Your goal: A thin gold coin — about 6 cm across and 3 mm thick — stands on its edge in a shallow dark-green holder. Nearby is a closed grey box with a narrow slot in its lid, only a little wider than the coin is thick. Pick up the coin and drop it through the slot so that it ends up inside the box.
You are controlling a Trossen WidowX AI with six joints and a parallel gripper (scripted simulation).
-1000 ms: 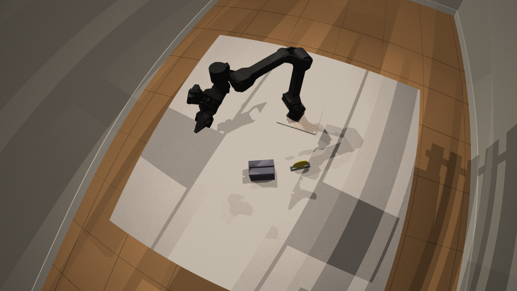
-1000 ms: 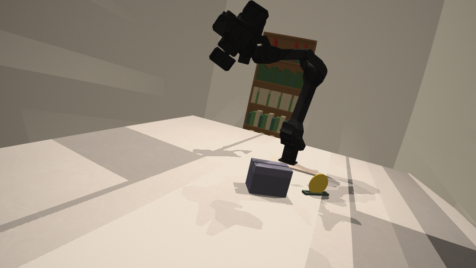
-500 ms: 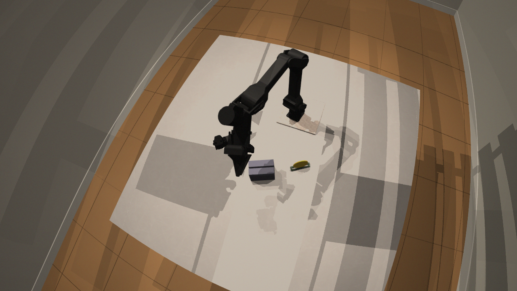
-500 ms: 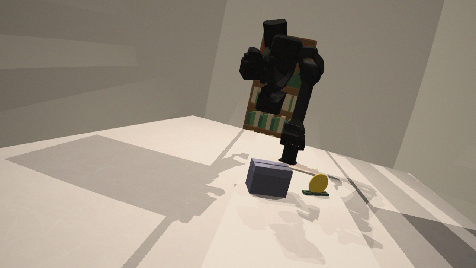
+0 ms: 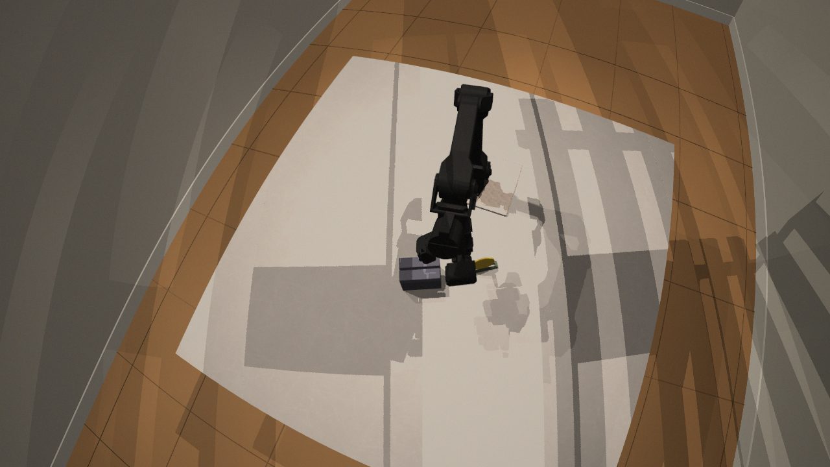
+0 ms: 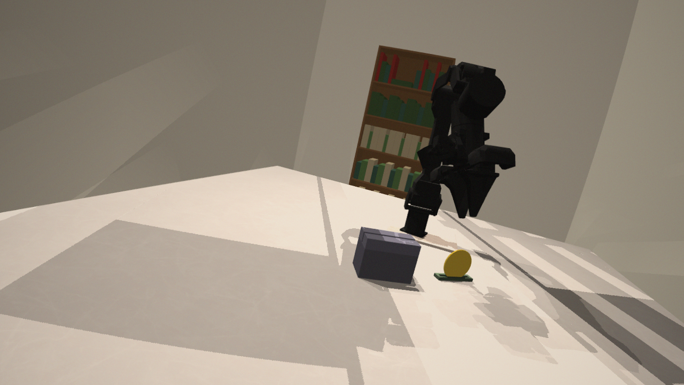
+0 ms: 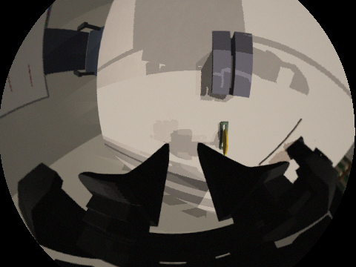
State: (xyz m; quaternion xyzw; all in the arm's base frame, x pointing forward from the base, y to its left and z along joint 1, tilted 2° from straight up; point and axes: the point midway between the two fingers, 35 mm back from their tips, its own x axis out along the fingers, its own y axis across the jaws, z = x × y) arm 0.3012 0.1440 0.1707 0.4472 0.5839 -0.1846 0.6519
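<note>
The gold coin (image 5: 484, 264) (image 6: 457, 263) (image 7: 225, 142) stands on edge in the dark-green holder (image 6: 441, 276) (image 7: 224, 123). The grey box (image 5: 420, 285) (image 6: 386, 263) (image 7: 242, 67) stands beside it, closed, with a dark slot (image 7: 232, 67) across its lid. My gripper (image 6: 467, 216) (image 7: 183, 147) is partly open and empty, pointing down and well above the table. In the wrist view the coin is just beyond the right fingertip, outside the gap between the fingers. In the top view the arm hides the fingers.
A thin flat plate (image 5: 498, 196) lies by the arm's base (image 6: 414, 224). The arm reaches over the table (image 5: 325, 232) (image 6: 229, 215). A bookcase (image 6: 406, 102) stands behind. The wrist view also shows a whiteboard (image 7: 22, 59) and a dark chair (image 7: 67, 50) beyond the table.
</note>
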